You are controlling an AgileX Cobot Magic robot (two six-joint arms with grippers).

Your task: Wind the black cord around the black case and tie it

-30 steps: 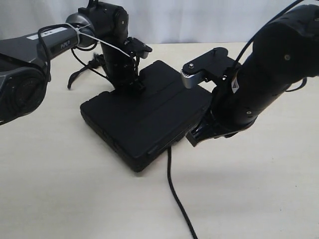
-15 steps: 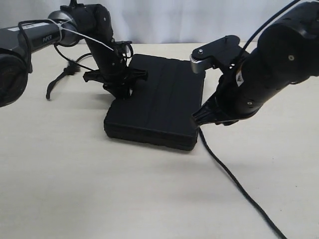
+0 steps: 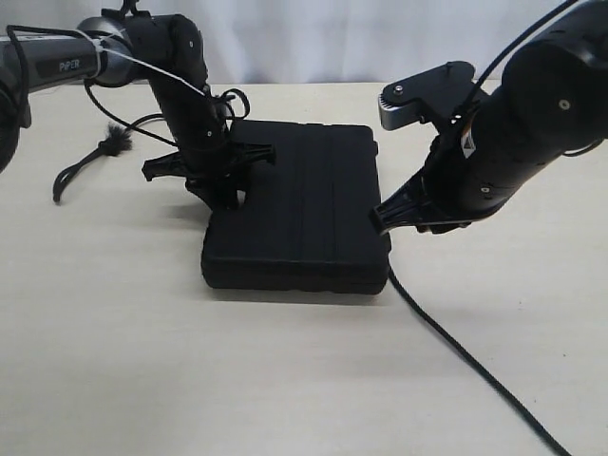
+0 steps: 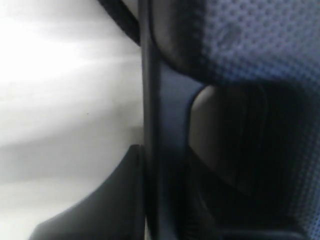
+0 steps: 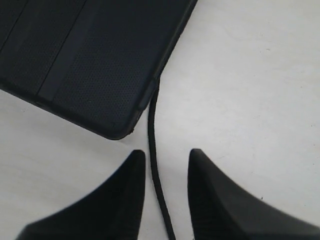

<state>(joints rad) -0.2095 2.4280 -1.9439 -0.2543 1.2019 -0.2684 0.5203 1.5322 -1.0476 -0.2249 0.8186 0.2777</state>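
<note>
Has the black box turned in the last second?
Yes. The black case turned anticlockwise: formerly cornerwise, its front side now runs parallel to the table's back edge.

The case lies on the table, one edge inside the left claw; the right claw stands beside the opposite edge; the cord runs from the case out along the table below that claw.
</note>
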